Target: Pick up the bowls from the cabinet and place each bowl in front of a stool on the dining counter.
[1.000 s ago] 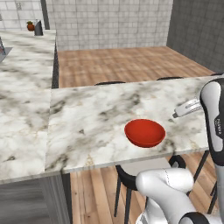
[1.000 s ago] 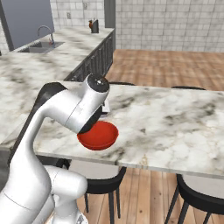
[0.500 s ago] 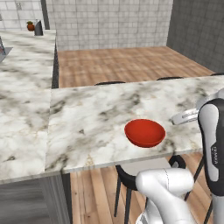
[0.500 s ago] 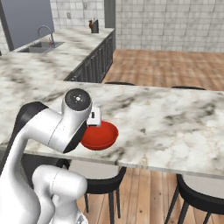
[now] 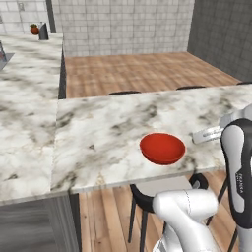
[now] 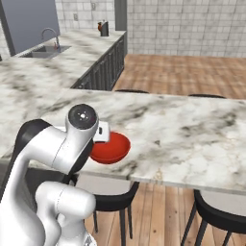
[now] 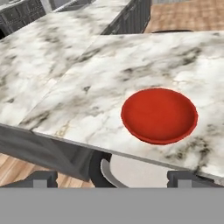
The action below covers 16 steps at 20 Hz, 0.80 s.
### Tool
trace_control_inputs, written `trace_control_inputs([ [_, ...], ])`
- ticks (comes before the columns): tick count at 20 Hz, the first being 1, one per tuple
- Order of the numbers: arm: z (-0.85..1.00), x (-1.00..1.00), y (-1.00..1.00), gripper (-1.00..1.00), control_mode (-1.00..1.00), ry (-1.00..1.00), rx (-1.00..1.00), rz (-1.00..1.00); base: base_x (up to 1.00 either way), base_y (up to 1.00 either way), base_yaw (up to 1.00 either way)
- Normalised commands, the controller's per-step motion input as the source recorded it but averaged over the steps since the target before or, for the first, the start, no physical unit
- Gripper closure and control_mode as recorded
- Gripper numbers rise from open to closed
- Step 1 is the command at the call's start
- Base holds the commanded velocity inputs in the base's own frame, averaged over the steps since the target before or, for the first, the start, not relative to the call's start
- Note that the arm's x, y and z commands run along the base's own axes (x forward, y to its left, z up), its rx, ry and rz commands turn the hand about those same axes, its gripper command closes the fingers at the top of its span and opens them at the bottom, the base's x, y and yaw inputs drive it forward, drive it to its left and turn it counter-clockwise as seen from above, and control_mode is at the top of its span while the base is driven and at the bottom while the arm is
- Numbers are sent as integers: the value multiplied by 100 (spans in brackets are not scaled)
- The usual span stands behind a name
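Since a second earlier, the arm had kept its hand close beside the red bowl [image 5: 162, 148]. Nearest, in the hand view, the gripper [image 7: 112, 178] stood spread wide with nothing between its fingertips. One stool [image 7: 114, 166] showed just under the dining counter [image 5: 108, 133] edge. One red bowl sat upright near that edge, directly above the stool, free of the gripper. Beyond the slab, two further stool rims [image 5: 124, 92] peeked at its far side, then wooden floor [image 5: 142, 74].
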Motion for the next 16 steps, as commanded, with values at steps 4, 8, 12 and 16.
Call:
trace_control_inputs([
  [4, 0, 0, 0, -100, 100, 0, 0, 0, -30, 53, 1],
  [8, 0, 0, 0, -100, 100, 0, 0, 0, -27, 93, 5],
  [12, 0, 0, 0, -100, 100, 0, 0, 0, -25, 100, 12],
  [16, 0, 0, 0, -100, 100, 0, 0, 0, -7, 100, 6],
])
